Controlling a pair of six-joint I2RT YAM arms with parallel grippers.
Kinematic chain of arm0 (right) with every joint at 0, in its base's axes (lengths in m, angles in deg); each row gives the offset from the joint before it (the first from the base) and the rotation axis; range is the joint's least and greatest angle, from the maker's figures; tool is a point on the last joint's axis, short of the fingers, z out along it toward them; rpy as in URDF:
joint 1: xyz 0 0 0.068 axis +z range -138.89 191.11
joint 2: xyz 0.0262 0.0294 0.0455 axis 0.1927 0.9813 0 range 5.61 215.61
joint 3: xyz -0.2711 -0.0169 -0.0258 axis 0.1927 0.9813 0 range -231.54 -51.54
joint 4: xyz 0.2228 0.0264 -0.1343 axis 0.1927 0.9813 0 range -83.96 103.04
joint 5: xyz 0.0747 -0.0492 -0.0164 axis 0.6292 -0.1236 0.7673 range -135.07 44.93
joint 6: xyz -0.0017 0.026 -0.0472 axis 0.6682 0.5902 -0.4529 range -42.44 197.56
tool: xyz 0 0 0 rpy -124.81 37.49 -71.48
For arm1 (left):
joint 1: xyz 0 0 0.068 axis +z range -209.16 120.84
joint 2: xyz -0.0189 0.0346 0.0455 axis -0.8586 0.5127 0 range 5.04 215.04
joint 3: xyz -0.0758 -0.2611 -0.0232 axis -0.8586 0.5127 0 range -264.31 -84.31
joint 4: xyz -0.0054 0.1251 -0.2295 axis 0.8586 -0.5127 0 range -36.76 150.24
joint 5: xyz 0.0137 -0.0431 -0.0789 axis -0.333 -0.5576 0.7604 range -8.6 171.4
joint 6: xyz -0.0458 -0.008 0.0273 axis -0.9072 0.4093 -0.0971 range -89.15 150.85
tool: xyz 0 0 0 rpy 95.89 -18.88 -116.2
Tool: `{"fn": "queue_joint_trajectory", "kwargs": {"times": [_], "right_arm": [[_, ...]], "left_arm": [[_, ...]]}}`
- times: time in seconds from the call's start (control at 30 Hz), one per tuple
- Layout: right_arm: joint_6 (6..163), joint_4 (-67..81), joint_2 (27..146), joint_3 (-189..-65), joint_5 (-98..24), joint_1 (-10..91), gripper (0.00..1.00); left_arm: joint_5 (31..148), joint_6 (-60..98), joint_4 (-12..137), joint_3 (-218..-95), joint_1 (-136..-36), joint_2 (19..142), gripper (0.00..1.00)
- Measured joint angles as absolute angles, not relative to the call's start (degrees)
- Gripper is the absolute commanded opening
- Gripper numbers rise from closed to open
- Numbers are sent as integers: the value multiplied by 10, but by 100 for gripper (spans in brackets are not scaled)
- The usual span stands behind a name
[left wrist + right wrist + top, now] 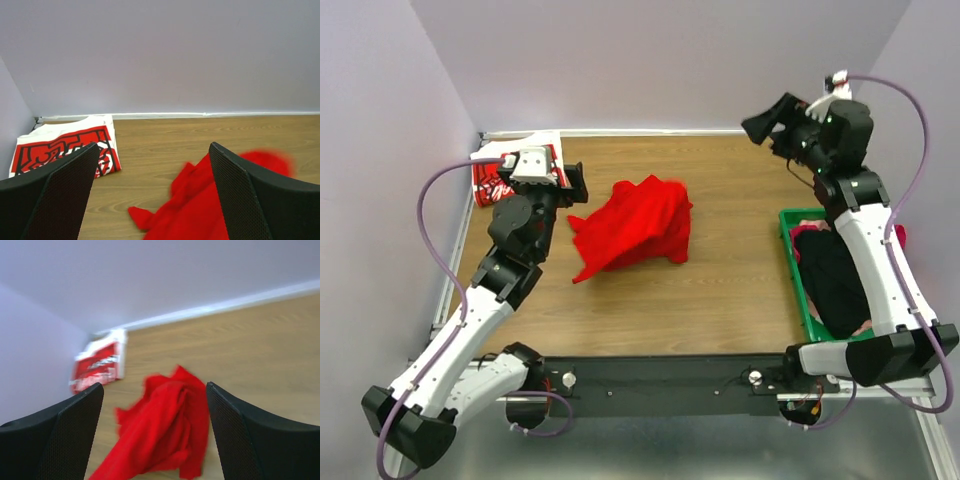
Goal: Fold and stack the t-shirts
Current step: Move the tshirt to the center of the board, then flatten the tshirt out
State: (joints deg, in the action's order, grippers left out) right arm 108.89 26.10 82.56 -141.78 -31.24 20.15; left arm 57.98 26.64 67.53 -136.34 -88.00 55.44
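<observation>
A plain bright red t-shirt [632, 228] lies crumpled in a heap on the wooden table, left of centre; it also shows in the left wrist view [200, 210] and the right wrist view [162, 435]. A folded red t-shirt with white edge and printed pattern [495, 175] lies flat in the far left corner, partly hidden by the left arm; it shows in the left wrist view [65, 145] and the right wrist view [97, 365]. My left gripper [578, 185] is open and empty, just left of the heap. My right gripper [765, 128] is open and empty, raised at the far right.
A green plastic crate [798, 270] holding dark and pink clothes stands at the right edge, under the right arm. Lilac walls close the table at the back and both sides. Bare wood [720, 290] lies between the heap and the crate.
</observation>
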Motion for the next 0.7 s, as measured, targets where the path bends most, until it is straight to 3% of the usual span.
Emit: {"fn": "queue_joint_trajectory", "kwargs": {"times": [0.17,0.43,0.7], "right_arm": [[1063,260,810,-1282,-430,199,89],[1051,255,899,-1184,-396,234,87],[1037,237,987,-1157,-371,353,73]], "left_arm": [[580,276,679,-1362,-880,591,97],[585,232,631,-1370,-880,707,97],[584,114,578,-1345,-880,736,96]]}}
